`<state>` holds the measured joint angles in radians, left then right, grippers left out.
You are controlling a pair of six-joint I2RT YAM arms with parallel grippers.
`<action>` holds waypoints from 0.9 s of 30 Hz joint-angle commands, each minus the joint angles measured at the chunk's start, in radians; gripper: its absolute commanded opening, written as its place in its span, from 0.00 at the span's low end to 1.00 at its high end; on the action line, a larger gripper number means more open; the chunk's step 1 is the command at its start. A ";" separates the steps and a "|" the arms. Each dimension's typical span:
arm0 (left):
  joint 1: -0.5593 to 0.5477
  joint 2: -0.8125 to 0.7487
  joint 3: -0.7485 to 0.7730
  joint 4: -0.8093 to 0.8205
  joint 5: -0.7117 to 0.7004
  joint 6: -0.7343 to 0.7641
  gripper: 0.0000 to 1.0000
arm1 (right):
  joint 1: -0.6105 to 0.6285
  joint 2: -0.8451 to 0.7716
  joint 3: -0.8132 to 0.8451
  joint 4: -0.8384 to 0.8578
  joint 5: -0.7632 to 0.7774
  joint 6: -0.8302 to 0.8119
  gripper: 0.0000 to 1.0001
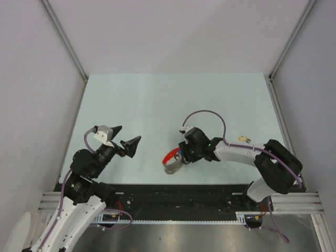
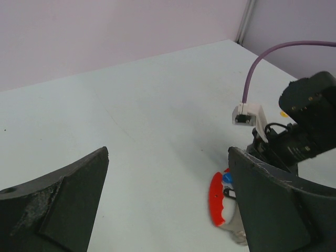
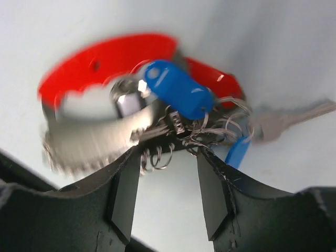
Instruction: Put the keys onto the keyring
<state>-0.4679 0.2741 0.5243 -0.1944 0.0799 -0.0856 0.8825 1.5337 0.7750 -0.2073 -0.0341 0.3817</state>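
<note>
Two blue keys (image 3: 176, 89) at keyring (image 3: 105, 58), right gripper (image 3: 169, 155) grip unclear, left gripper (image 2: 168, 152) spread wide

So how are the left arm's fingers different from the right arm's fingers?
The left arm's black fingers are spread wide with nothing between them; the right arm's black fingers sit close together, with thin rings of the metal keyring with the red curved end between them. The left fingers are apart from the keyring; the right fingers are right at it. I cannot tell if they are squeezing it. Both pairs are black.
</note>
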 commanded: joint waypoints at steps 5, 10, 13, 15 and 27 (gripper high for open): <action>0.011 0.007 0.014 0.003 -0.016 0.018 1.00 | -0.256 0.032 0.029 0.078 0.094 -0.162 0.52; 0.014 0.008 0.016 0.004 -0.014 0.018 1.00 | -0.263 -0.056 0.053 0.040 0.108 -0.207 0.54; 0.017 0.010 0.014 0.006 -0.008 0.017 1.00 | -0.217 -0.135 0.049 -0.029 0.143 -0.204 0.55; 0.017 0.008 0.014 0.006 -0.002 0.014 1.00 | -0.180 -0.205 0.030 -0.064 0.171 -0.178 0.55; 0.018 0.005 0.014 0.010 0.021 0.007 1.00 | 0.071 -0.382 -0.160 -0.052 0.240 0.015 0.45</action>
<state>-0.4614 0.2749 0.5243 -0.1978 0.0818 -0.0792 0.8833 1.1404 0.6350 -0.2745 0.1436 0.3153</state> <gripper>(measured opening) 0.996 0.475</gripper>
